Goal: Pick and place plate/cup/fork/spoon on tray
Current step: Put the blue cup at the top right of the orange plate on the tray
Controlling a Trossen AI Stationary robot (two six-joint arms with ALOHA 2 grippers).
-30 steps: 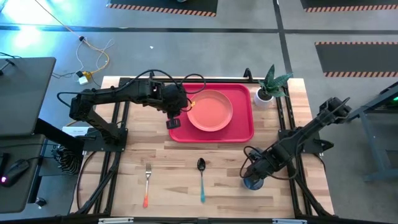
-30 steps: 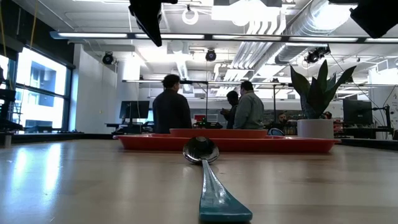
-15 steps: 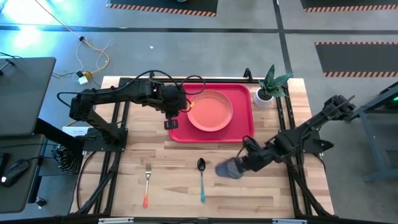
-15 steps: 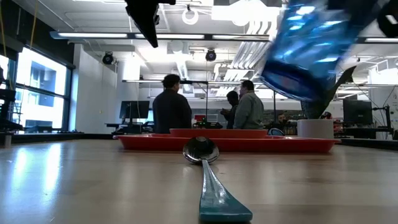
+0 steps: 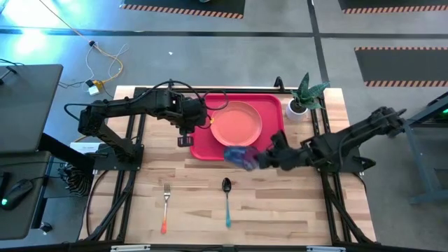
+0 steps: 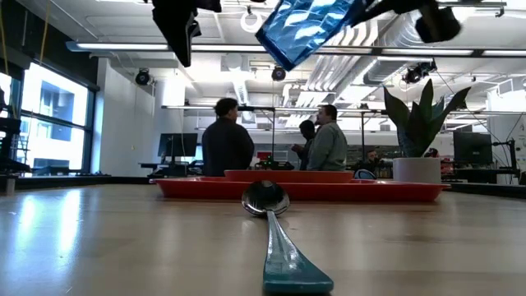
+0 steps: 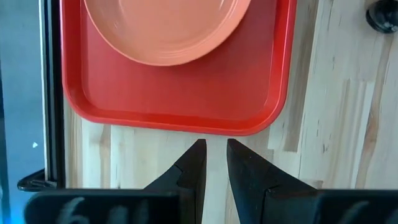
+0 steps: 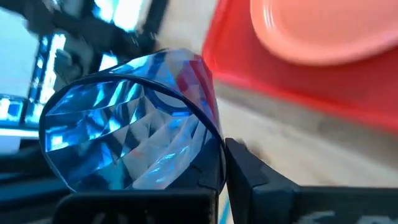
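Note:
The salmon-pink plate (image 5: 236, 124) lies flat in the red tray (image 5: 273, 145) at the table's far middle. My right gripper (image 5: 250, 159) is shut on the blue cup (image 5: 236, 155), held in the air over the tray's near edge. My left gripper (image 5: 185, 140) hovers at the tray's near-left corner, its fingers (image 7: 198, 155) a narrow gap apart and empty. The teal-handled spoon (image 5: 227, 199) and the orange-handled fork (image 5: 165, 208) lie flat on the wood near the table's front edge. My right gripper holds the cup by its wall (image 8: 208, 149), near the rim. One finger (image 8: 249, 171) lies on the outside of the wall; the cup hides the other. The fingers come slanting down from the table's right. The cup (image 6: 304, 29) is lifted clear and tipped onto its side.
A white pot with a green plant (image 5: 299, 101) stands at the tray's far-right corner. Bare wood lies between the tray's near rim and the cutlery. People stand in the room beyond the table (image 6: 271, 144).
My right gripper has lifted the cup off the table's near right and carried it up, left and toward the far edge, to the tray's near rim. The cup has tipped from upright onto its side. My left gripper has drawn a little toward the table's left edge.

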